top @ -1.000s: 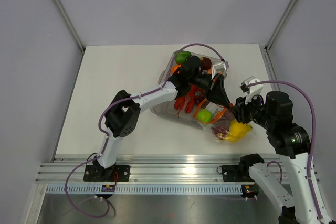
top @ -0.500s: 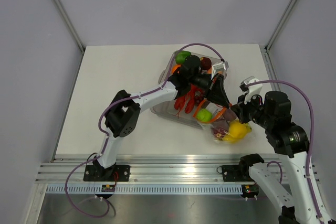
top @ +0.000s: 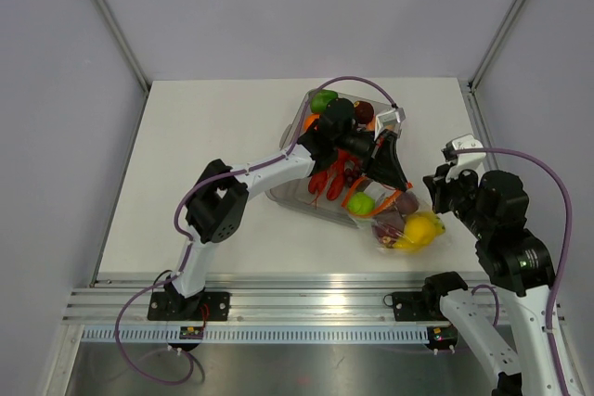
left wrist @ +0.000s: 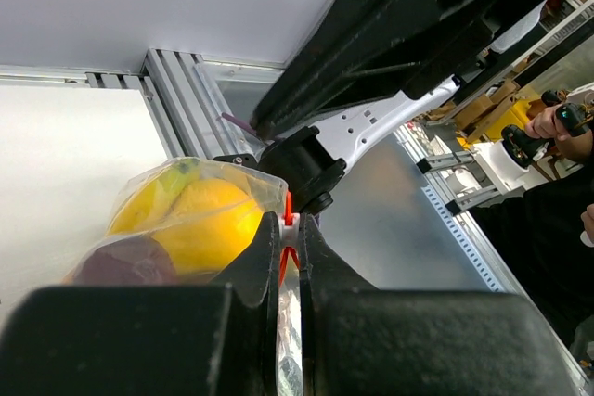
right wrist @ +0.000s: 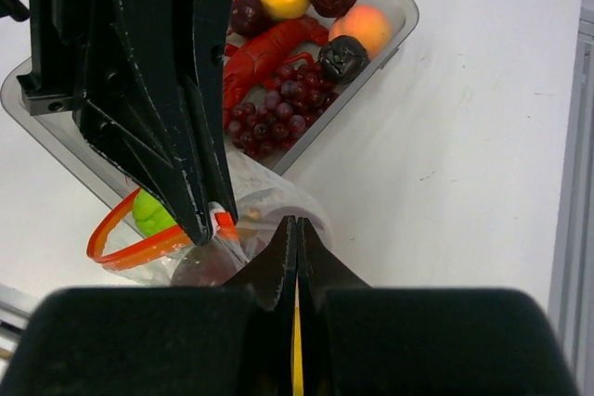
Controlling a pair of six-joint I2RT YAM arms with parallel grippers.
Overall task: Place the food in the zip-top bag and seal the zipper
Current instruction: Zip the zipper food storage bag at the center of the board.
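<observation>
The zip-top bag (top: pixel 408 227) lies in front of the tray and holds a yellow fruit (top: pixel 419 227), a green fruit (top: pixel 362 203) and a dark purple fruit (left wrist: pixel 121 261). My left gripper (top: pixel 401 186) is shut on the white slider of the orange-red zipper (right wrist: pixel 130 249); the strip shows between its jaws in the left wrist view (left wrist: pixel 289 208). The zipper still loops open around the green fruit. My right gripper (right wrist: pixel 295 222) is shut, just right of and above the bag, with nothing seen held. A lobster (right wrist: pixel 269 48) and grapes (right wrist: pixel 278 108) lie in the tray.
The rigid clear tray (top: pixel 302 122) holds several more toy foods, including a green pepper (top: pixel 323 99). The left arm reaches across it. The table's front rail (top: pixel 306 308) runs close below the bag.
My right gripper has pulled back to the right and away from the bag's edge. The left gripper stays on the slider, almost unmoved.
</observation>
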